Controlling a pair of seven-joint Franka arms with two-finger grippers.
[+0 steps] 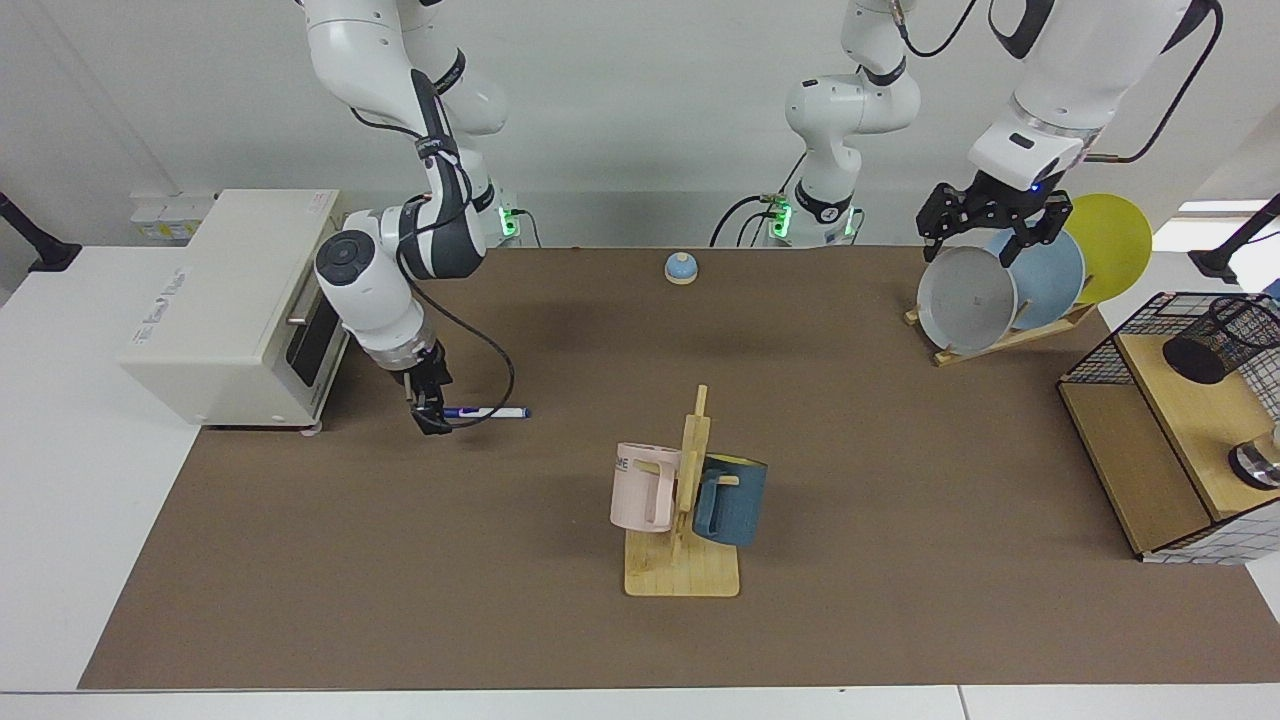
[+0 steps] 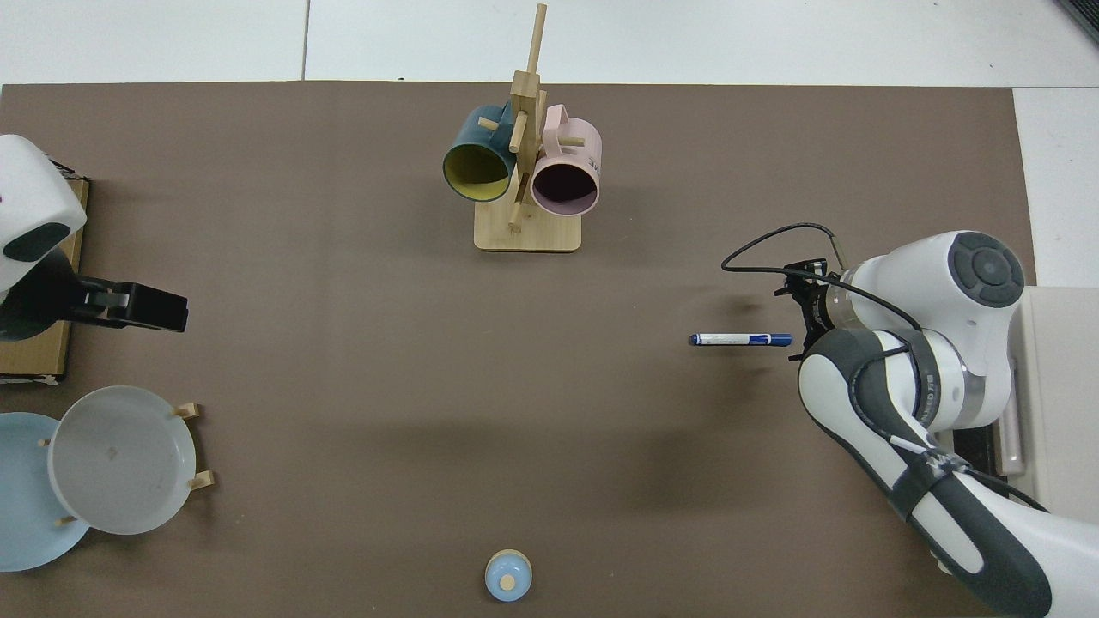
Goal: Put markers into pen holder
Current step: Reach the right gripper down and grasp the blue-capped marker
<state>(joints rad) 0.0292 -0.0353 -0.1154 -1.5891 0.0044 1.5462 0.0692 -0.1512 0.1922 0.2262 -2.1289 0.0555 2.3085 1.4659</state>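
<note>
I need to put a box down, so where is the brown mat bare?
Bare mat stretches between the mug rack and the wire basket, and along the near edge. It is crowded by the toaster oven, where the right gripper meets the marker.

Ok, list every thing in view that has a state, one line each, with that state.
marker: lying flat on the mat, capped.
right end effector: down at the marker's capped end.
left end effector: open, hovering over the grey plate, arm waiting.
pen holder: tipped on its side on the basket shelf.
pink mug: hung on the mug tree.
blue mug: hung opposite.
toaster oven: door shut.
</note>
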